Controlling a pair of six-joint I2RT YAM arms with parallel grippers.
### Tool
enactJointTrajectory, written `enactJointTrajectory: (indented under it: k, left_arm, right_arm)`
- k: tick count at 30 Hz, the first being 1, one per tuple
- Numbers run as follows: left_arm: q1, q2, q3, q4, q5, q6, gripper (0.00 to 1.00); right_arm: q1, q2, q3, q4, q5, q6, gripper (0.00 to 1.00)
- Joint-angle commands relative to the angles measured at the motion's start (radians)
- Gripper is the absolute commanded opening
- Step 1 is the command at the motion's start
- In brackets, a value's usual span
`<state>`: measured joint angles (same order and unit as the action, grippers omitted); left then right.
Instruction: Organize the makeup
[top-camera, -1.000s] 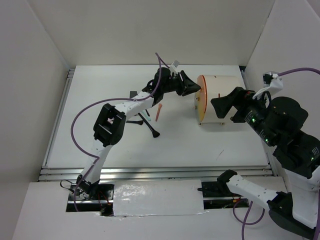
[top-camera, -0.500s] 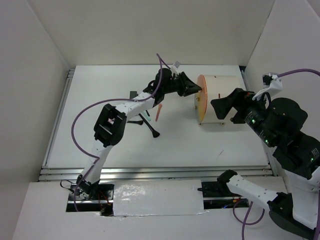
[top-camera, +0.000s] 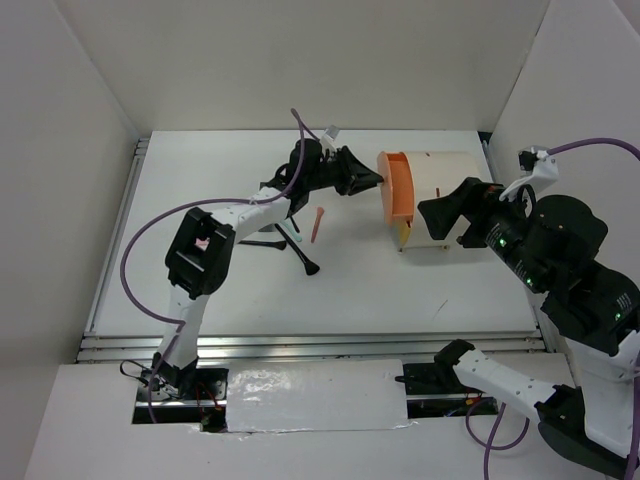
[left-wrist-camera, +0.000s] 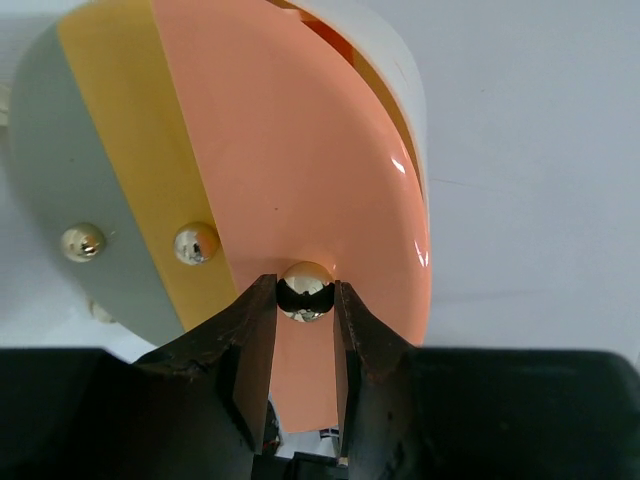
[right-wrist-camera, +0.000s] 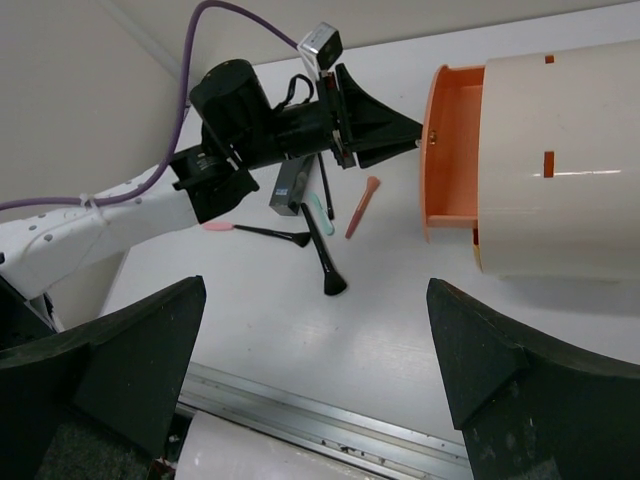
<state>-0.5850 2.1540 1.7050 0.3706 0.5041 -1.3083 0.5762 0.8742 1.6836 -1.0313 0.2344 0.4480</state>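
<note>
Near the middle of the table (top-camera: 250, 290), toward its far edge, the makeup lies loose and close together: a pink-tipped applicator (right-wrist-camera: 245, 230), a grey tube (right-wrist-camera: 291, 188), a black brush (right-wrist-camera: 322, 255) and an orange-pink stick (right-wrist-camera: 361, 207). Just right of them, the left gripper (left-wrist-camera: 305, 300) pinches the shiny knob (left-wrist-camera: 306, 288) of the orange drawer (right-wrist-camera: 452, 150). The drawer stands partway out of the cream box (right-wrist-camera: 570, 150) by the far right corner. The right gripper (top-camera: 437, 212) is at the box's near side, fingers spread wide, gripping nothing.

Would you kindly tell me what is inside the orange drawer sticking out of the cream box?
The exposed part of the orange drawer shows only bare orange walls; nothing lies there. The part within the cream box is covered. The left gripper grips its knob.
</note>
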Motion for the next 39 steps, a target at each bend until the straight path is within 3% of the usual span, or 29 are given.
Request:
enactJointTrajectory:
  k: [1,10,14,15,16,18,19,21,26,31,32,35,39]
  left_arm:
    - [0.025,-0.085,-0.025,0.053,0.011,0.050,0.31]
    - [0.043,-0.140,-0.094,0.033,-0.001,0.072,0.34]
    - [0.048,-0.163,-0.119,0.031,-0.012,0.080,0.41]
    - [0.048,-0.167,-0.125,0.031,-0.013,0.080,0.45]
    - [0.051,-0.172,-0.145,0.048,-0.016,0.077,0.57]
    - [0.053,-0.192,-0.163,0.057,-0.027,0.076,0.67]
    - [0.057,-0.200,-0.171,0.054,-0.038,0.080,0.82]
    - [0.062,-0.220,-0.173,0.031,-0.044,0.098,0.97]
    - [0.106,-0.292,-0.205,-0.057,-0.070,0.145,0.99]
    - [0.134,-0.364,-0.150,-0.376,-0.218,0.338,1.00]
    - [0.134,-0.365,-0.127,-0.524,-0.264,0.375,0.99]
    - [0.132,-0.356,-0.061,-0.744,-0.413,0.467,0.99]
    - [0.120,-0.341,-0.024,-0.890,-0.548,0.506,0.99]
  right_arm:
    - [0.005,0.005,-0.002,0.063,-0.018,-0.006,1.00]
    - [0.005,0.012,-0.004,0.074,-0.029,-0.003,1.00]
    - [0.004,0.012,-0.004,0.076,-0.035,-0.002,1.00]
    - [0.004,0.014,-0.002,0.076,-0.035,-0.002,1.00]
    - [0.005,0.014,-0.004,0.076,-0.037,-0.002,1.00]
    - [0.005,0.016,-0.002,0.077,-0.040,-0.002,1.00]
    - [0.004,0.017,-0.002,0.077,-0.046,-0.002,1.00]
    - [0.004,0.022,-0.002,0.077,-0.049,-0.002,1.00]
    - [0.005,0.031,-0.007,0.091,-0.073,0.006,1.00]
    - [0.004,0.035,-0.025,0.111,-0.089,0.017,1.00]
    - [0.005,0.035,-0.028,0.112,-0.093,0.018,1.00]
    - [0.005,0.039,-0.045,0.126,-0.110,0.024,1.00]
    - [0.005,0.045,-0.061,0.142,-0.132,0.029,0.99]
